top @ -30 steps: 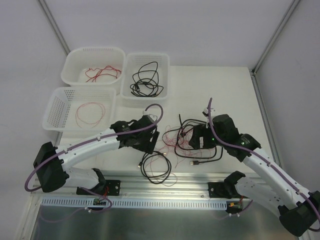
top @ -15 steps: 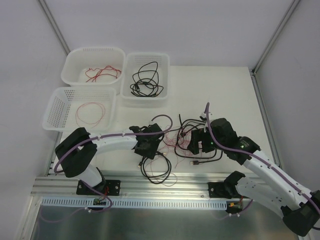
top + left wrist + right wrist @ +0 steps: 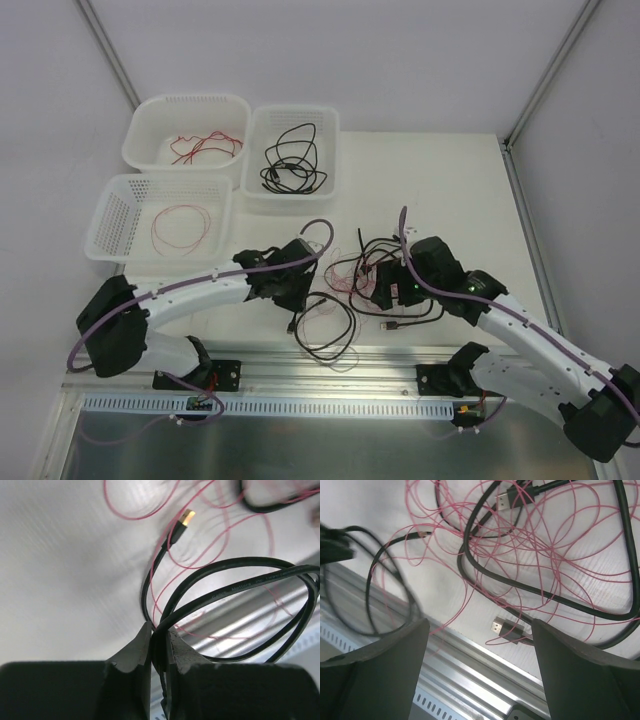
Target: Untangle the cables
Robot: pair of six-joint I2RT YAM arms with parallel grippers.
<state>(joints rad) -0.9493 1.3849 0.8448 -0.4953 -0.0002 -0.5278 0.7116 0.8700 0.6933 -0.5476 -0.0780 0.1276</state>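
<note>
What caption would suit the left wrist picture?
Left gripper pinching a looped black cable above thin red wires on the table.

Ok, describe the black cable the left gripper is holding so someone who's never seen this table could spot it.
On the white table, look to the near edge by the metal rail, between the two arms. The coiled black cable there lies nearest the rail, left of the red-and-black tangle under the right gripper, and the only one pinched in the left gripper.
</note>
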